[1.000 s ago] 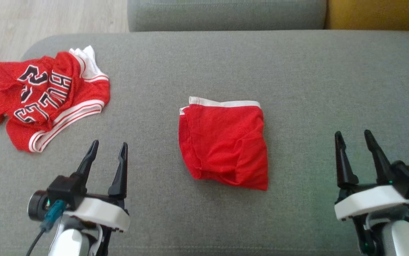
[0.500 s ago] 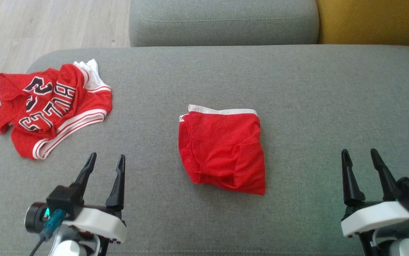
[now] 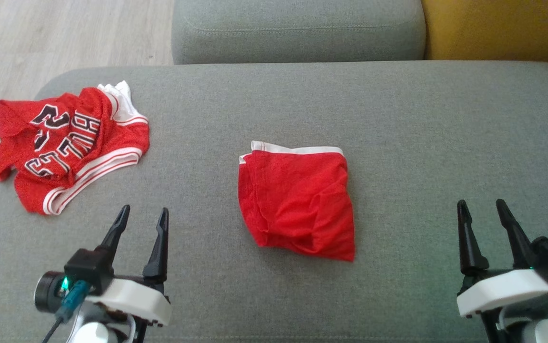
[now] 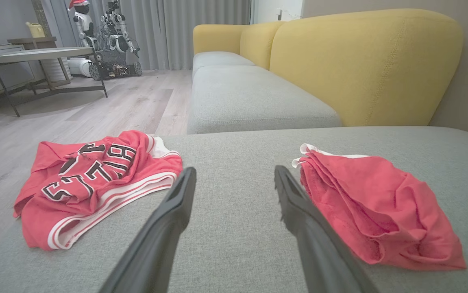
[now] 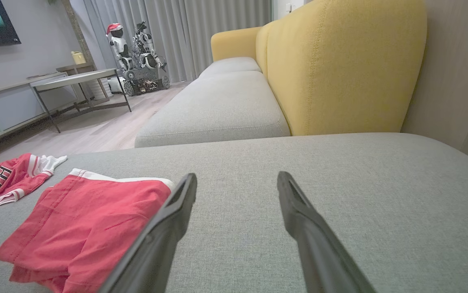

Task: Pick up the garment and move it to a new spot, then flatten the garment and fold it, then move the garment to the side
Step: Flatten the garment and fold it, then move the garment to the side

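A red garment with a white waistband, folded into a rough square (image 3: 297,200), lies mid-cushion; it also appears in the left wrist view (image 4: 376,207) and the right wrist view (image 5: 91,219). A second garment, a crumpled red jersey with black-and-white lettering (image 3: 69,143), sits at the cushion's left end (image 4: 95,179) (image 5: 6,177). My left gripper (image 3: 144,208) hovers open in front of the jersey and left of the folded piece, its fingers spread over bare fabric (image 4: 234,170). My right gripper (image 3: 480,202) stands open well right of the folded piece (image 5: 237,176). Neither touches any cloth.
Both garments rest on a wide grey sofa cushion (image 3: 397,119). Another grey seat cushion (image 3: 297,28) lies beyond it, with a yellow backrest (image 3: 502,28) at the far right. Wooden floor (image 3: 40,33) runs past the cushion's left edge. A metal-legged table (image 4: 42,55) stands far off.
The head camera has tilted, so the whole picture has slid down a little. Both garments lie as before and both grippers stay open.
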Tool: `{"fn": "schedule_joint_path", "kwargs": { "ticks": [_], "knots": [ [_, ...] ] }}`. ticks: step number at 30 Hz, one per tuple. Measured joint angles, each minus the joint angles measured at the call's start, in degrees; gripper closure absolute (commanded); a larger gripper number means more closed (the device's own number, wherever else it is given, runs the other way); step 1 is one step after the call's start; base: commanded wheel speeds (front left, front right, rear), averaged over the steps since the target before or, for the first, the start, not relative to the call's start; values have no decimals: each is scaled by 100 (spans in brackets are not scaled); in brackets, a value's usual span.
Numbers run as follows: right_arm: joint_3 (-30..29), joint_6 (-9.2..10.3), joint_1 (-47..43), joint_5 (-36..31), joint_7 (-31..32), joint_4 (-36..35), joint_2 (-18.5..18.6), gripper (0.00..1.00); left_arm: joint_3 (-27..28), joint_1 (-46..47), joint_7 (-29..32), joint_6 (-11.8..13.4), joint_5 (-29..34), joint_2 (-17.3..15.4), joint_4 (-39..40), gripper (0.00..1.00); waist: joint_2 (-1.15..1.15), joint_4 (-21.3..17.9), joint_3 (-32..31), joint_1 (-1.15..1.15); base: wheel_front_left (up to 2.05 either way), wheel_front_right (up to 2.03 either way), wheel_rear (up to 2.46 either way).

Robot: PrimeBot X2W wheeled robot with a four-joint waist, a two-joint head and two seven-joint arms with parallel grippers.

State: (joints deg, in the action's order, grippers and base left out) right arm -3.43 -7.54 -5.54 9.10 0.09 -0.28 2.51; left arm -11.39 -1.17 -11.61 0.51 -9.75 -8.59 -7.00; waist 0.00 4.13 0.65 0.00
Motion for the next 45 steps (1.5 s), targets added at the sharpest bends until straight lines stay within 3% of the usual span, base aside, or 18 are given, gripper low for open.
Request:
{"fn": "schedule_joint_path", "kwargs": {
  "ticks": [28,37,45],
  "knots": [
    [91,0,36,99,-9,277,0,0,-99,17,-11,57,-116,-40,-37,0,0,40,88,0,0,0,0],
    [646,0,903,88,-116,1077,3,0,-234,502,-115,21,-116,-32,-40,0,0,332,474,0,0,0,0],
    [1354,0,1770,299,-223,2482,14,0,-311,864,-219,-57,-116,84,-190,0,0,725,891,2,0,0,0]
  ]
}}
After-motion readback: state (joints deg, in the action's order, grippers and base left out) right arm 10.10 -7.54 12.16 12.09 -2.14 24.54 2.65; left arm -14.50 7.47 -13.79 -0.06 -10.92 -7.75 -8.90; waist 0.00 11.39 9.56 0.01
